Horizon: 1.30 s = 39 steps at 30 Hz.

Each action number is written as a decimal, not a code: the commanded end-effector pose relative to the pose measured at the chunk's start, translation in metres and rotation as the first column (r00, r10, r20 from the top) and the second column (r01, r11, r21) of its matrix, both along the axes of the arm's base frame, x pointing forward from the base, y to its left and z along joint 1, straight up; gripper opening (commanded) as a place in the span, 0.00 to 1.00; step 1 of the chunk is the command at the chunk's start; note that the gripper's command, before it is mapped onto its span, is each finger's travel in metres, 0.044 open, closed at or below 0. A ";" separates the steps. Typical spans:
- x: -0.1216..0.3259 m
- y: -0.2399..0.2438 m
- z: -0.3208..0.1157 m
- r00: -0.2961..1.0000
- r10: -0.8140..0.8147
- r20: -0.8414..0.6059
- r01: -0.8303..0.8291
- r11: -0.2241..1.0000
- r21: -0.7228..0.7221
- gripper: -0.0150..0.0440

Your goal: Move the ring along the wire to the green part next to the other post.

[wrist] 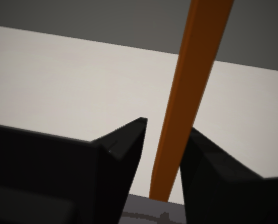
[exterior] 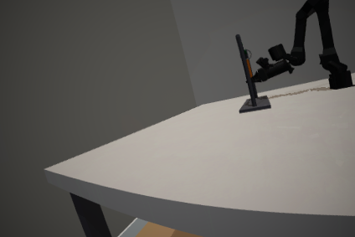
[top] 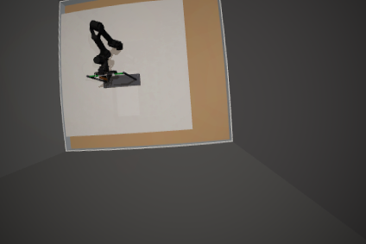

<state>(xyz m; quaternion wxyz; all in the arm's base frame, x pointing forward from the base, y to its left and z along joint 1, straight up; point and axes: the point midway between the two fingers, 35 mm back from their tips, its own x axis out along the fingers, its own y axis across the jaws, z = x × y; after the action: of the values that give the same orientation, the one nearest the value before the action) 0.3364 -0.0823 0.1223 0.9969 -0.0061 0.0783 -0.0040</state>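
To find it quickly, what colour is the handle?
Orange; the handle shows best in the wrist view.

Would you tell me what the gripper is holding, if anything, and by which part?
Nothing appears held: in the wrist view, a gap separates the orange handle from one of the fingers.
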 end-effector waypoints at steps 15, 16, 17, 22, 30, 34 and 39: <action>0.000 0.000 0.000 1.000 0.000 0.000 0.000 1.000 0.000 0.00; 0.000 0.000 0.000 1.000 0.000 0.000 0.000 1.000 0.000 0.00; 0.000 0.000 0.001 1.000 0.000 0.000 0.000 1.000 0.000 0.00; 0.000 -0.001 0.008 1.000 -0.002 0.000 0.002 1.000 -0.001 0.00; 0.000 -0.001 0.018 1.000 -0.003 0.001 0.003 1.000 -0.001 0.00; 0.000 -0.001 0.018 1.000 -0.003 0.001 0.003 1.000 -0.001 0.00; 0.000 -0.001 0.018 1.000 -0.003 0.001 0.003 1.000 -0.001 0.00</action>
<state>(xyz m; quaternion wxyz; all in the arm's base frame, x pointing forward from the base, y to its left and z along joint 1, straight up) 0.3359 -0.0831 0.1387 0.9968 -0.0057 0.0792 -0.0052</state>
